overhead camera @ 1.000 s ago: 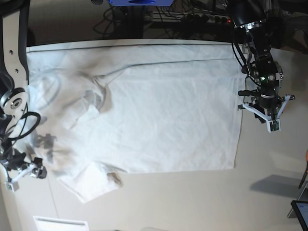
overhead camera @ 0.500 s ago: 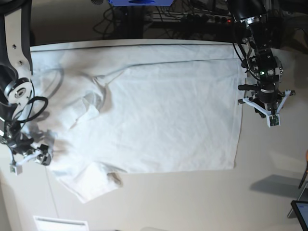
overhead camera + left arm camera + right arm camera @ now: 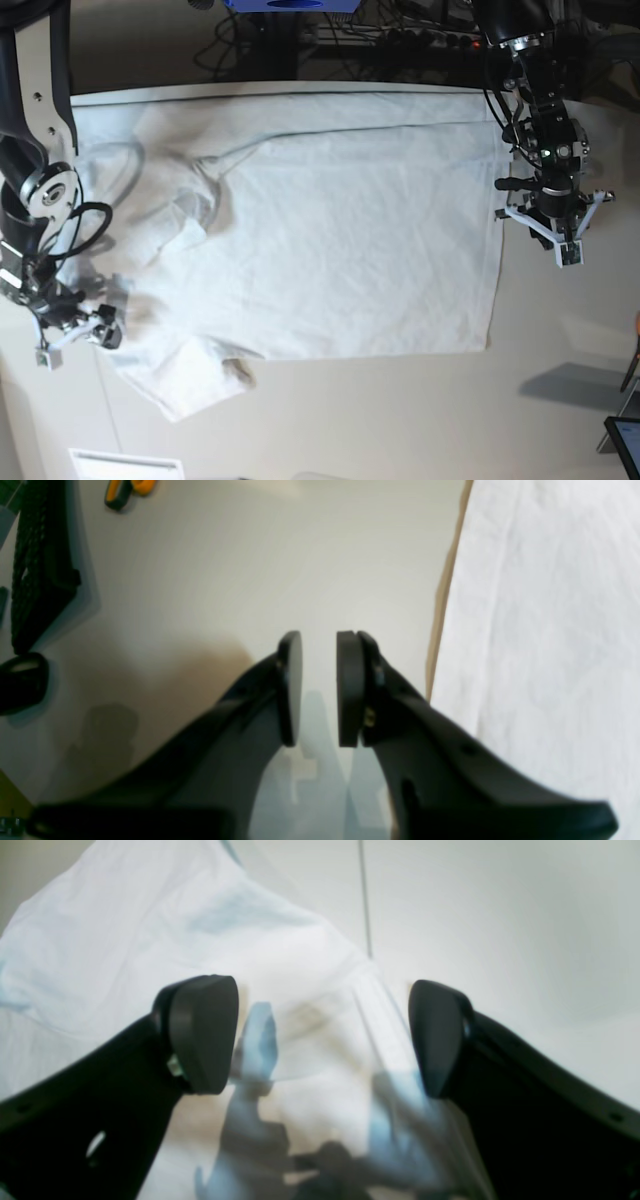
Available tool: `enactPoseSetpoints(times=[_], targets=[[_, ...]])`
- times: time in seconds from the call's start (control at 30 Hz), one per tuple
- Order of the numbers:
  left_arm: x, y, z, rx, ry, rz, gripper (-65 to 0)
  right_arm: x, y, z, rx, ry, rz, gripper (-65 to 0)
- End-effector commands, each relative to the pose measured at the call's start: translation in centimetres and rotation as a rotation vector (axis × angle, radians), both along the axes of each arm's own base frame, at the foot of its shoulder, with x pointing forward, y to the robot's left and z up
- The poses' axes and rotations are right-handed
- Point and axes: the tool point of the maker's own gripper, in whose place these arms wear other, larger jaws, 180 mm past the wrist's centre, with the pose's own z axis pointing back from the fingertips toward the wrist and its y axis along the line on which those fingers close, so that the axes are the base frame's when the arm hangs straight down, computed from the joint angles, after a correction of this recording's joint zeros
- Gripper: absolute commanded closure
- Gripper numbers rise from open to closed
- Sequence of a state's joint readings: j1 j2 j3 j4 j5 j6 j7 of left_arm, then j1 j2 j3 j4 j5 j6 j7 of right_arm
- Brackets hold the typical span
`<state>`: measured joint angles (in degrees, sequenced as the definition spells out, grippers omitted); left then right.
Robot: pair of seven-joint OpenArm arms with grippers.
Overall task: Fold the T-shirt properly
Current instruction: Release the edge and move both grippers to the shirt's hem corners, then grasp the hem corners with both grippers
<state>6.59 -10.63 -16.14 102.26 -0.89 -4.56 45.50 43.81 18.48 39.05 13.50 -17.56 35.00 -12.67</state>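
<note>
T-shirt (image 3: 320, 240) lies spread flat on the table (image 3: 400, 420). My right gripper (image 3: 320, 1040) is spread wide above its sleeve corner, gripping nothing. My left gripper (image 3: 320, 690) is narrowed to a slim gap, empty, just off the shirt's hem edge.

My desk (image 3: 400, 420) is a pale, matte surface. 1 white T-shirt (image 3: 340, 240) lies directly on it, spread mostly flat, wrinkled, hem toward my left side, sleeves bunched toward my right. A thin seam line (image 3: 364, 900) crosses the desk.
</note>
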Motion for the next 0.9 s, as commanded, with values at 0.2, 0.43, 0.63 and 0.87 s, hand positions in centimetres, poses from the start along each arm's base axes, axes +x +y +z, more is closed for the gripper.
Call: enactPoseSetpoints(times=[0.2, 0.43, 0.63, 0.87], targets=[[3.2, 1.1, 1.5, -0.008, -0.066, 0.022, -13.8, 0.9, 0.0, 1.2, -0.017, -0.015, 0.020, -25.5], [8.2, 1.6, 1.5, -0.109, -0.100, 0.055, -33.9, 0.9, 0.0, 1.2, -0.019, -0.014, 0.019, -7.4], [12.6, 1.1, 1.4, -0.376, -0.173, 0.058, -49.4, 0.8, 0.0, 1.1, -0.019, -0.012, 0.019, -7.0], [16.3, 3.0, -0.8, -0.557, -0.211, 0.135, -50.4, 0.8, 0.1, 1.1, -0.017, -0.013, 0.023, -7.0]])
